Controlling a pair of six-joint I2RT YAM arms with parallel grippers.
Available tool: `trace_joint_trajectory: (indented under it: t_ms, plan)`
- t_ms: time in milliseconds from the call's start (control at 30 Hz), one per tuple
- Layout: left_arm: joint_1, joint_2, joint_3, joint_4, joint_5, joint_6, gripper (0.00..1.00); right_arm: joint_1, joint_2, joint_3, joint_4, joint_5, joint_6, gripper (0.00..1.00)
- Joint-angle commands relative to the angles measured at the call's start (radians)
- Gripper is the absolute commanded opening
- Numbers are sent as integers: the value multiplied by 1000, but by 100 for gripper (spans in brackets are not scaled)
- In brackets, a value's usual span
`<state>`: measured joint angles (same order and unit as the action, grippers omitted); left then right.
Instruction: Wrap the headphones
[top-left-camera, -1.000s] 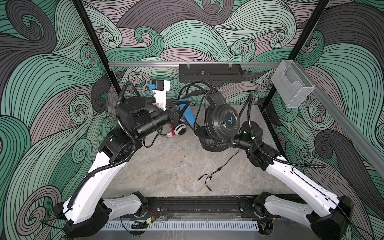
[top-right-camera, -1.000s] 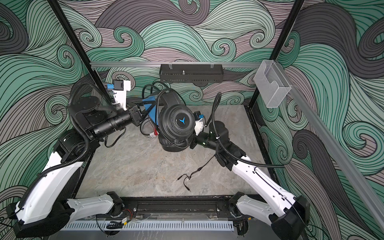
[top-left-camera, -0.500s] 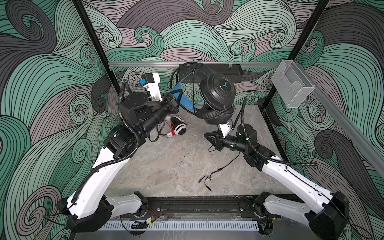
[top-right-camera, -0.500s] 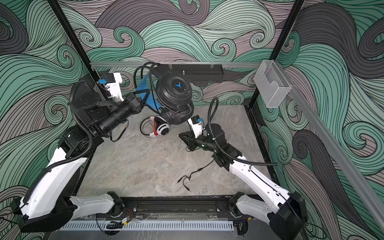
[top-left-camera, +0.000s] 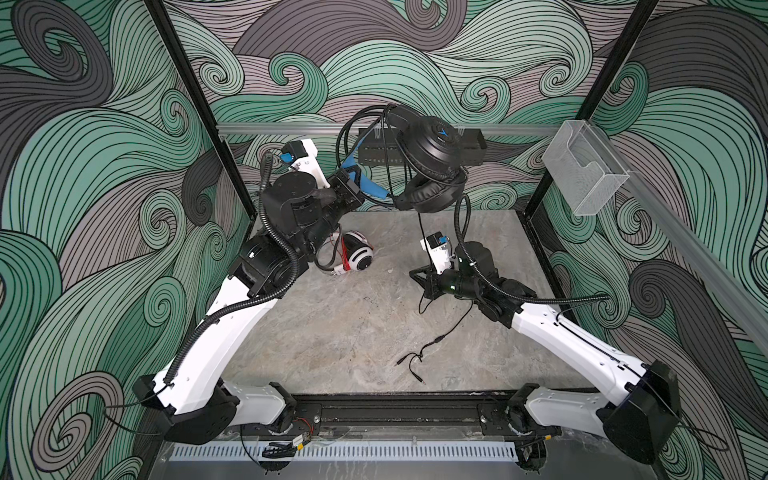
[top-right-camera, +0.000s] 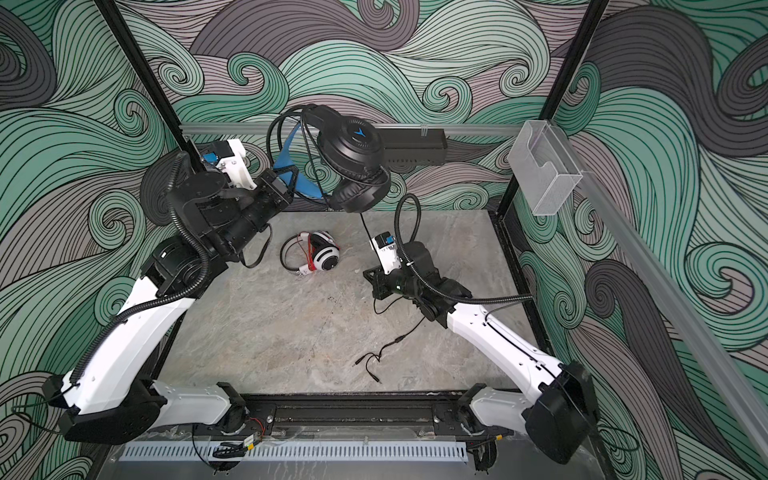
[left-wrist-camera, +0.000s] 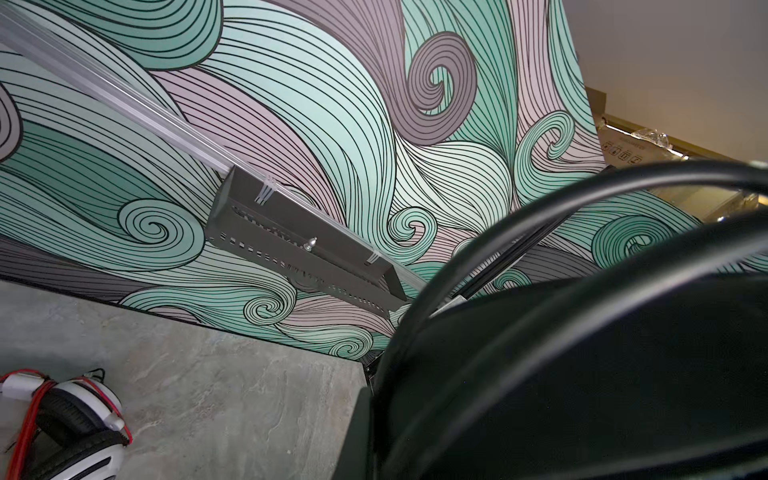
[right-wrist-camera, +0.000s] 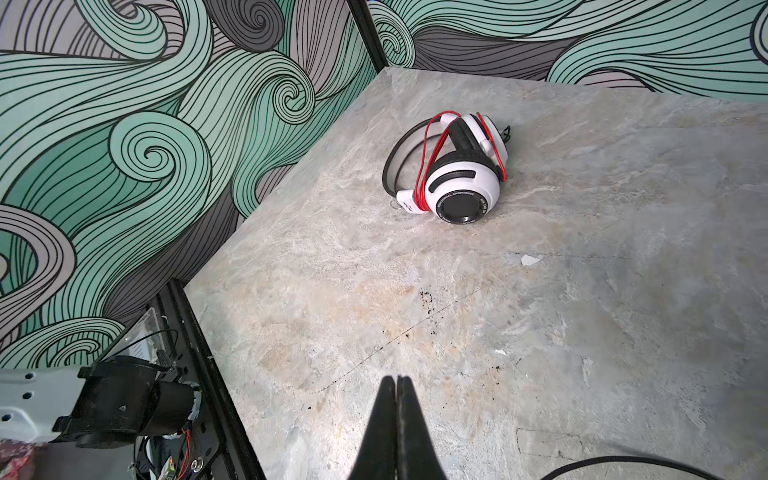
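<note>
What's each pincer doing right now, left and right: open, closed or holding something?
Left pincer: closed on the blue headband of the large black over-ear headphones, held aloft.
Right pincer: closed, nothing visible between its tips.

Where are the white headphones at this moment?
In both top views the white headphones lie on the table, left of centre, close to the left arm.

The resting headphones (top-left-camera: 356, 257) lie on the table (top-left-camera: 324, 332), toward its back left. Behind them and to their right, lifted clear of the table, hang the raised headphones (top-left-camera: 432, 166), in the left gripper (top-left-camera: 358, 183). The right gripper (top-left-camera: 413, 275) is to the right of the resting headphones, well apart. The loose cable end (top-left-camera: 415, 361) lies on the table in front of them, to the right.
</note>
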<state>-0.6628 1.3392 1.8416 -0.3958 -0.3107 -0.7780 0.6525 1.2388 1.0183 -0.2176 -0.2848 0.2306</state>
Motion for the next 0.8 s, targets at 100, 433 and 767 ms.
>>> trace_joint_trajectory:
  t_ms: [100, 433, 767]
  plan:
    - [6, 67, 144, 162, -28, -154, 0, 32, 37, 46, -92, 47, -27, 0]
    - [6, 162, 170, 129, -101, -125, 0, 68, 65, 80, -117, 44, -42, 0]
    - [9, 255, 138, 100, -292, 122, 0, 97, 23, 173, -271, 47, -56, 0]
